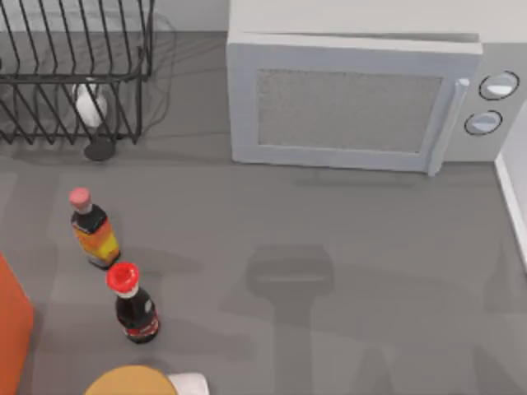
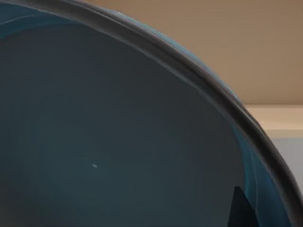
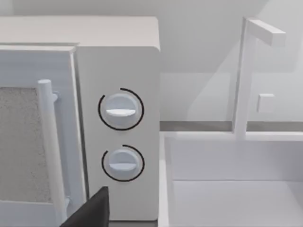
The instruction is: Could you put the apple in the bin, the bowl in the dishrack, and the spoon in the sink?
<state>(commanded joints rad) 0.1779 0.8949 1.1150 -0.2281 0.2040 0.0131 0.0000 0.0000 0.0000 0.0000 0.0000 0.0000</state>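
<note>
Grey table [image 1: 346, 247], two bottles [image 1: 93, 229].

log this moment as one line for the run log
left wrist view: inside of large blue-teal round bowl close up | black wire dishrack top-view left, bowl not in it | right wrist view: white microwave, white sink

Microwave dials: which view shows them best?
The right wrist view: both dials face the camera on the microwave panel, beside the sink. The top view catches them small and slanted at the microwave's right end. The left wrist view looks into the bowl instead.
</note>
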